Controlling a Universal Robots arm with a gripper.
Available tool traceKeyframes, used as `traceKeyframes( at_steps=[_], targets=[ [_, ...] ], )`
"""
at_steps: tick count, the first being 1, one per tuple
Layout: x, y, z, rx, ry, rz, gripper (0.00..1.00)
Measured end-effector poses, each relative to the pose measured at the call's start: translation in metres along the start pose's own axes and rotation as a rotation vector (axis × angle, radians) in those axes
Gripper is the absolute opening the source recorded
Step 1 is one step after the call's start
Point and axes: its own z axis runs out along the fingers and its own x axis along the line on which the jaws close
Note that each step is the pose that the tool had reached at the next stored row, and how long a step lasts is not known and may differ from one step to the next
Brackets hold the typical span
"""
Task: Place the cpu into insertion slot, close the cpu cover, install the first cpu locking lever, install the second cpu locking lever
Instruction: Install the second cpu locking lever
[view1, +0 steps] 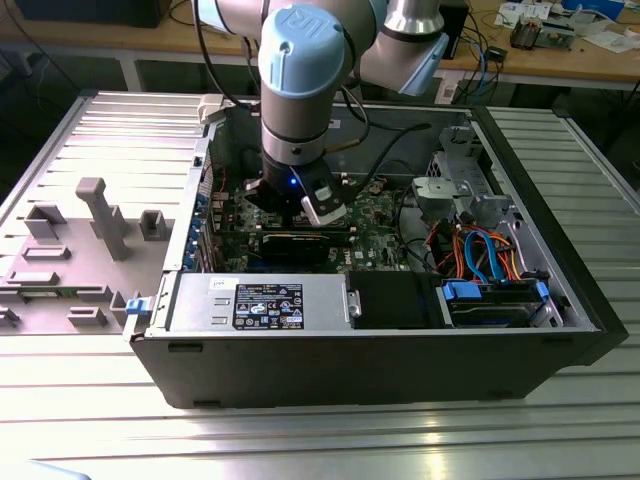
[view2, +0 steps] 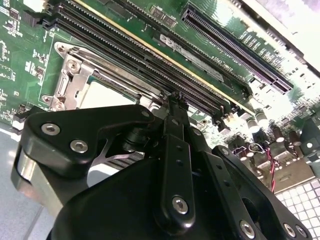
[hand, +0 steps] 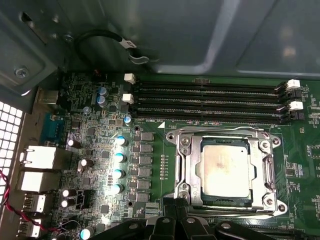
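The cpu, a dull silver square, lies in the insertion slot on the green board. The silvery cpu cover lies flat over it as a frame around the chip. A thin metal lever runs along the socket's edge. My gripper sits at one corner of the socket, at the end of that lever. In the second wrist view the black fingers taper to a closed tip beside the cover and the cpu. The tip does not pinch the lever. In the exterior view the gripper hangs low inside the open computer case.
Long black memory slots run along the socket, and more of them lie right next to the fingertips. Capacitors and rear ports stand to one side. A drive cage, coloured cables and the power supply crowd the case.
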Motion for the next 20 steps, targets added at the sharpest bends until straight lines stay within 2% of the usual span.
traceKeyframes(
  at_steps=[9, 20],
  targets=[
    [0.0008, -0.0003, 0.0021, -0.0168, -0.0009, 0.0, 0.11],
    [0.0022, -0.0004, 0.0033, -0.0176, -0.001, 0.0, 0.11]
  ],
)
